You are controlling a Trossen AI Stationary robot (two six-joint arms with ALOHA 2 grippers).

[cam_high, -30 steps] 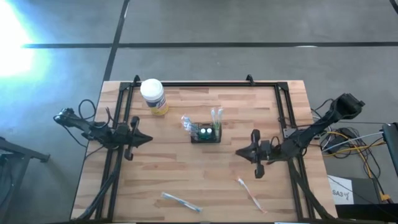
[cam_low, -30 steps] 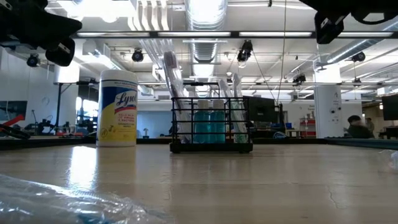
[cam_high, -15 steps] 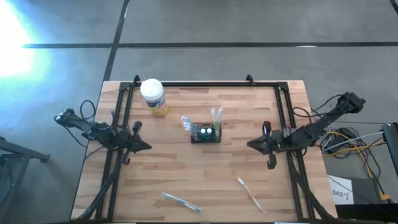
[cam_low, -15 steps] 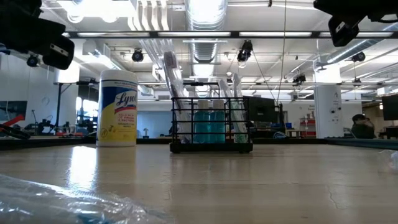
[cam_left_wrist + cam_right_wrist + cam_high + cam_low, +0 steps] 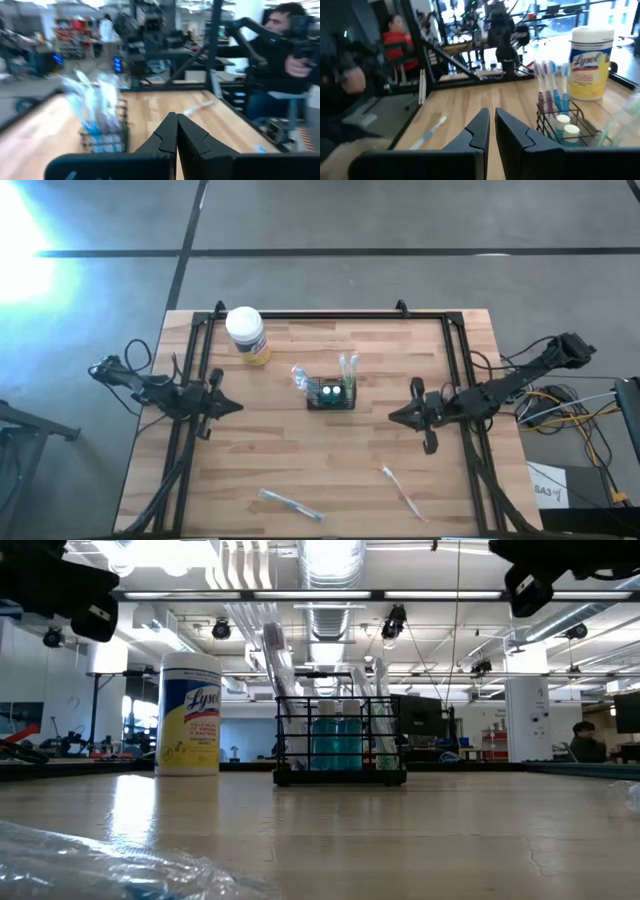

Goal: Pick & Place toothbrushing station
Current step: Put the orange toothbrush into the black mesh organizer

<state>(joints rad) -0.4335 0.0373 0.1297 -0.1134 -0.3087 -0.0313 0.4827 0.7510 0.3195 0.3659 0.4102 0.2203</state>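
Observation:
The toothbrushing station, a small black wire holder with toothbrushes and blue bottles standing in it, rests on its base at the middle of the wooden table; it also shows in the low view. My left gripper hovers to its left, pointing level at it, shut with nothing in it; its wrist view shows the closed fingertips and the station beyond. My right gripper hovers to the station's right, also level and shut, holding nothing, with the station ahead of it.
A white-lidded yellow wipes jar stands at the far left. Two wrapped toothbrushes lie near the front edge. Black frame rails border the table. Crinkled plastic lies close to the low camera. People sit beyond the table.
My right gripper drew back from the station toward the table's right edge, then came partway back toward it, staying shut and level. The station and the other things have not moved.

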